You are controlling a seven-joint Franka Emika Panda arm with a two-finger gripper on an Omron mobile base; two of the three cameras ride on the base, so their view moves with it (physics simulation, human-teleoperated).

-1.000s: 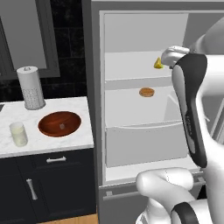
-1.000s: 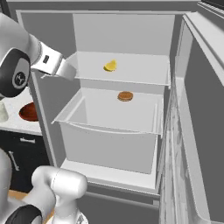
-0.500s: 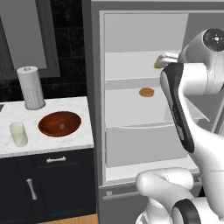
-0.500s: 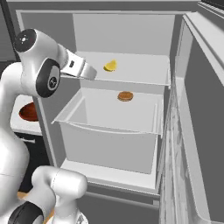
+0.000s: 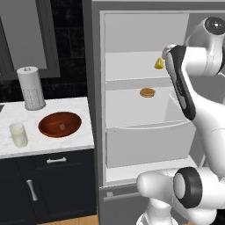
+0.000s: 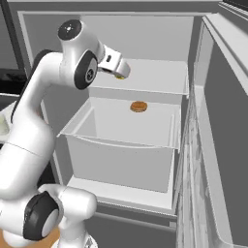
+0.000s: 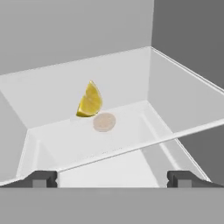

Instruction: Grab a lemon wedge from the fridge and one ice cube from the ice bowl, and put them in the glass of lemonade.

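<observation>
Since a second ago the arm has swung its upper links further up and its hand has advanced toward the upper shelf of the fridge (image 5: 95,88); the things themselves have not shifted. The gripper (image 7: 112,178) now looks into the fridge with its two dark tips spread wide apart at the bottom corners of the hand view, open and holding nothing. In the right base view the hand sits just in front of the lemon wedge (image 6: 119,76) and covers most of it, while in the left base view the wedge shows at the right edge of the upper white shelf, just beside the arm's dark-edged link. Below it, on the next shelf down and near that shelf's middle, lies a flat round brownish item (image 5: 147,92), with the clear drawer (image 6: 121,160) beneath. From the hand, the wedge (image 7: 90,101) stands on its curved edge, bright yellow with a pointed top, apart from the finger tips; the round item shows pale through the shelf just beside its base. Left of the fridge, on the white marble counter (image 5: 79,145), the ice bowl (image 5: 59,124) sits near the counter's right end with a small pale ice cube (image 5: 62,126) in it, the glass of lemonade (image 5: 19,134) is near the front left edge, and a white roll on a grey perforated holder (image 5: 30,88) stands at the back.
</observation>
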